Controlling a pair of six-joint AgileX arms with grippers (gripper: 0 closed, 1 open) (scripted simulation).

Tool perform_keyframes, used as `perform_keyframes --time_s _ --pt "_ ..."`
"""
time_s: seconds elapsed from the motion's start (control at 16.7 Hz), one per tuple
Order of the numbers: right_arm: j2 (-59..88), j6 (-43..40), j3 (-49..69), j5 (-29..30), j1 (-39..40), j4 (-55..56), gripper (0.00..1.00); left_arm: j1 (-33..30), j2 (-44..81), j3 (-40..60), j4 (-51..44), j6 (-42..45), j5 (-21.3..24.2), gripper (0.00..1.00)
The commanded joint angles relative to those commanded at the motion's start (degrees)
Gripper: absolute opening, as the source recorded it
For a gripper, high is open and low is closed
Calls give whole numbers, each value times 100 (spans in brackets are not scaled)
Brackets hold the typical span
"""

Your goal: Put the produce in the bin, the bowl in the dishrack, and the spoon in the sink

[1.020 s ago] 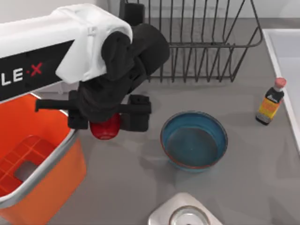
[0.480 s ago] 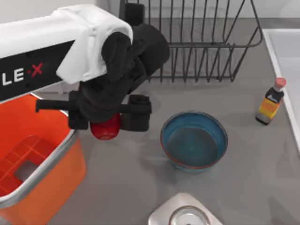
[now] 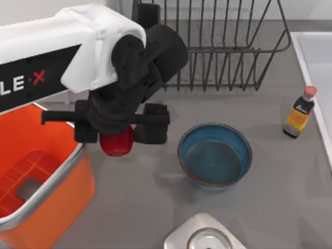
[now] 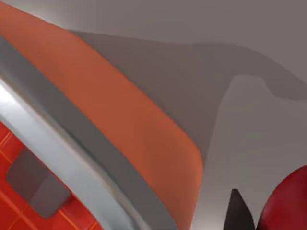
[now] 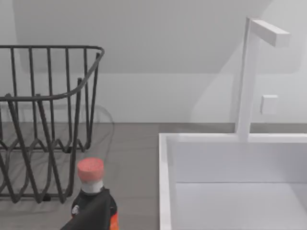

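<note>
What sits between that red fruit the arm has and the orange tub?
Nothing visible. The left gripper holds the red fruit just right of the orange bin; only the bin's silver rim lies between them. The blue bowl sits on the opposite side.

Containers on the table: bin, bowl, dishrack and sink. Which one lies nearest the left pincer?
The orange bin. Its silver rim sits right beside the left pincer holding the red produce; the bowl, dishrack and sink lie farther right.
</note>
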Motion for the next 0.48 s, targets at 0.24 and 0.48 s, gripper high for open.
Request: perform_keyframes --time_s 0.24,0.48 --pt "0 0 0 0 0 0 100 423 -764 -692 596 459 368 100" --pt "0 0 0 0 0 0 100 1110 -2266 -1861 1742 1226 747 100"
